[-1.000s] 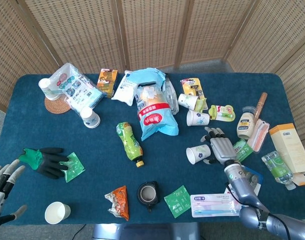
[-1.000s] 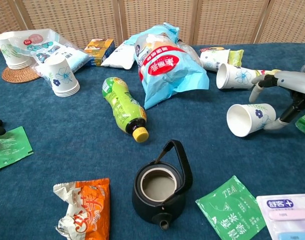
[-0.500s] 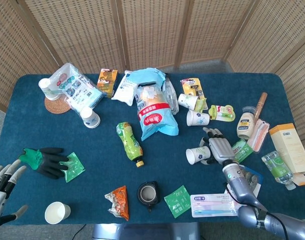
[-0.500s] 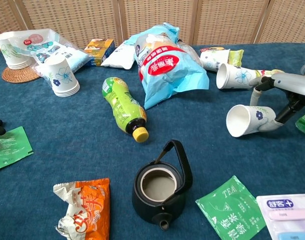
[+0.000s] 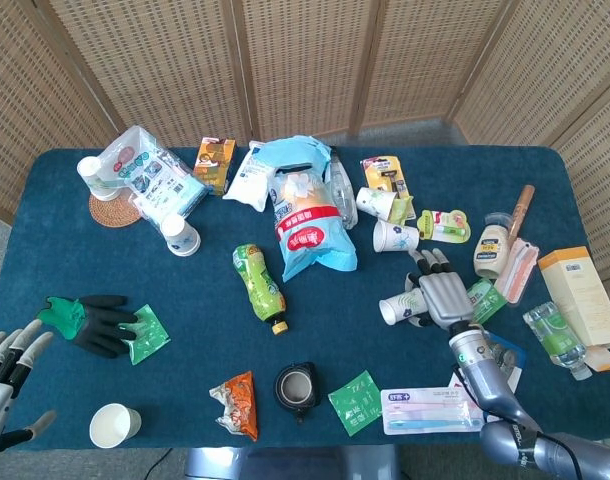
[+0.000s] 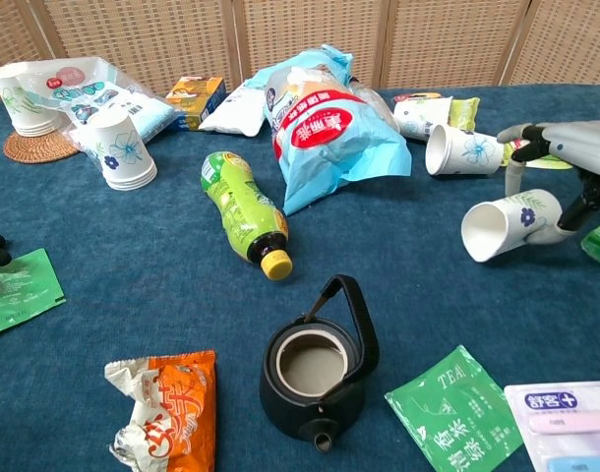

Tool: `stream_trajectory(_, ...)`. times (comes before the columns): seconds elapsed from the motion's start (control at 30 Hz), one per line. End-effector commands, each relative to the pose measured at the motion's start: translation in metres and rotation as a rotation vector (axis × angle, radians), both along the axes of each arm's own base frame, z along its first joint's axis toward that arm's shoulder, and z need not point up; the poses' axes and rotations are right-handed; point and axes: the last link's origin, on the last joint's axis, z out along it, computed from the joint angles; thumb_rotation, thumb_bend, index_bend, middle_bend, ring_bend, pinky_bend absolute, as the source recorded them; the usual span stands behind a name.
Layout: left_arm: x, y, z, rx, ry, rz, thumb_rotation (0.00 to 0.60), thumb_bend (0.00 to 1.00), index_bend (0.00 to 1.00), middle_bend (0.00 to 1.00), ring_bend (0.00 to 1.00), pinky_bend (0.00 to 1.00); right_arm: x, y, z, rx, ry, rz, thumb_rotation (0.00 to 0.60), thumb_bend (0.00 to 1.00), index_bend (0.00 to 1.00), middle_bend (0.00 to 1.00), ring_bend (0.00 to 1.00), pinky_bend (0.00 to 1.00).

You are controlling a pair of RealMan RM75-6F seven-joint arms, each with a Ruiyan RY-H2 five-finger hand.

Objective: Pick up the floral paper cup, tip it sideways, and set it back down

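At the far left edge of the blue tabletop (image 5: 45, 260) the left hand (image 5: 7, 362) hangs off the near corner, fingers spread and holding nothing. Just beside it lie a black-and-green glove (image 5: 90, 320) and a plain paper cup (image 5: 114, 425) standing upright near the front edge. Further back sit a woven coaster (image 5: 113, 210) with stacked cups (image 6: 18, 99) on it, and a second stack of floral cups (image 6: 122, 149) stands near a clear plastic packet (image 5: 150, 178).

Toward the middle, a green bottle (image 6: 240, 208) lies on its side with its yellow cap pointing at the front, next to a big blue snack bag (image 6: 325, 123). In front of them stand a black teapot (image 6: 318, 371) with no lid on, an orange wrapper (image 6: 164, 410) to its left and a green tea sachet (image 6: 450, 403) to its right.

On the right, the right hand (image 5: 443, 297) grips the floral paper cup (image 6: 509, 224), fingers wrapped around its far end. The cup is tipped sideways, mouth facing left and slightly down, and looks lifted clear of the tabletop. Another floral cup (image 6: 461, 150) lies on its side just behind it. A white box with pastel stripes (image 5: 430, 410) rests near the front edge below the forearm.
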Motion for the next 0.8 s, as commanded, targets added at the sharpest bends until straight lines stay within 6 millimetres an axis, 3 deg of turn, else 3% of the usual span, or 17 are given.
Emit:
stream_trajectory(0.03,0.000,0.000,0.000,0.000,0.000,0.000,0.600,0.24,0.00,0.00,0.00,0.00,0.007,0.006,0.005,-0.060,0.095,0.088,0.600,0.20,0.46,0.00,0.00,0.00)
stream_trajectory(0.3,0.000,-0.001,0.000,0.001,-0.003,-0.002,0.600,0.24,0.00,0.00,0.00,0.00,0.019,0.011,0.004,-0.187,0.255,0.235,0.600,0.20,0.45,0.00,0.00,0.00)
stream_trajectory(0.8,0.000,-0.001,0.001,0.000,-0.006,-0.002,0.600,0.24,0.00,0.00,0.00,0.00,0.006,0.006,-0.009,-0.314,0.522,0.346,0.600,0.20,0.45,0.00,0.00,0.00)
